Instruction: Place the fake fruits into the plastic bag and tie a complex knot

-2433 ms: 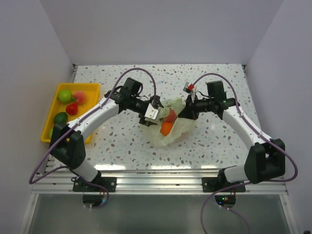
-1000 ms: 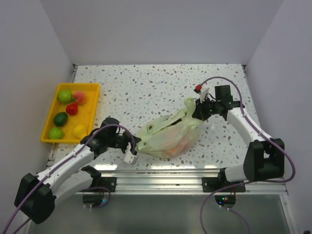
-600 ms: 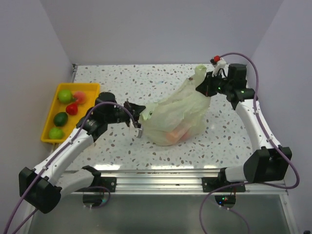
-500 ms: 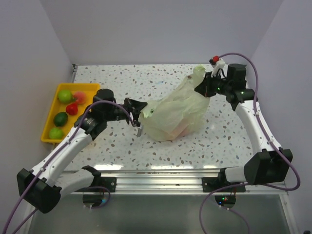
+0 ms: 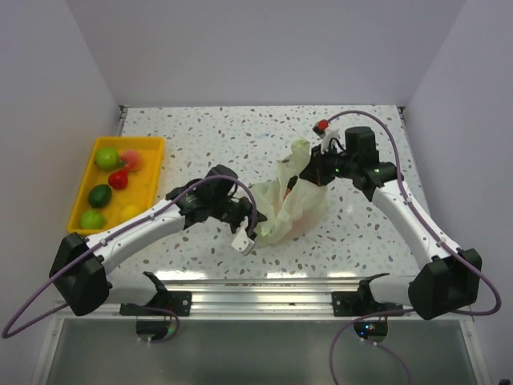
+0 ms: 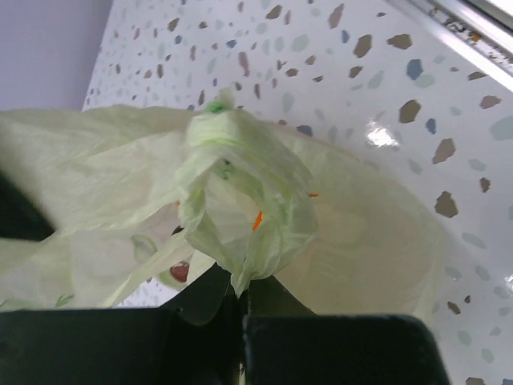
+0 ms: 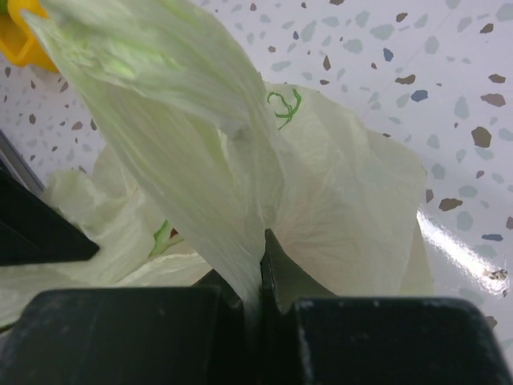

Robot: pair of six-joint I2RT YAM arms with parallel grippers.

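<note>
The pale green plastic bag (image 5: pixel 288 204) lies crumpled mid-table, with orange and red fake fruits (image 5: pixel 293 195) showing through it. My left gripper (image 5: pixel 249 216) is shut on a fold of the bag (image 6: pixel 240 241) at its left side. A bunched wad of plastic (image 6: pixel 228 136) sits just ahead of the fingers; I cannot tell whether it is a knot. My right gripper (image 5: pixel 309 174) is shut on a stretched tail of the bag (image 7: pixel 200 160) at its back right. Several more fake fruits (image 5: pixel 107 157) lie in the yellow tray.
The yellow tray (image 5: pixel 128 141) stands at the left edge of the table, and its corner (image 7: pixel 16 40) shows in the right wrist view. Walls close the table on the left, back and right. The metal rail (image 5: pixel 264 282) runs along the near edge.
The right gripper came down and left from the back right corner. The left gripper swung right and nearer. The bag, stretched high between them before, has slumped into a smaller heap.
</note>
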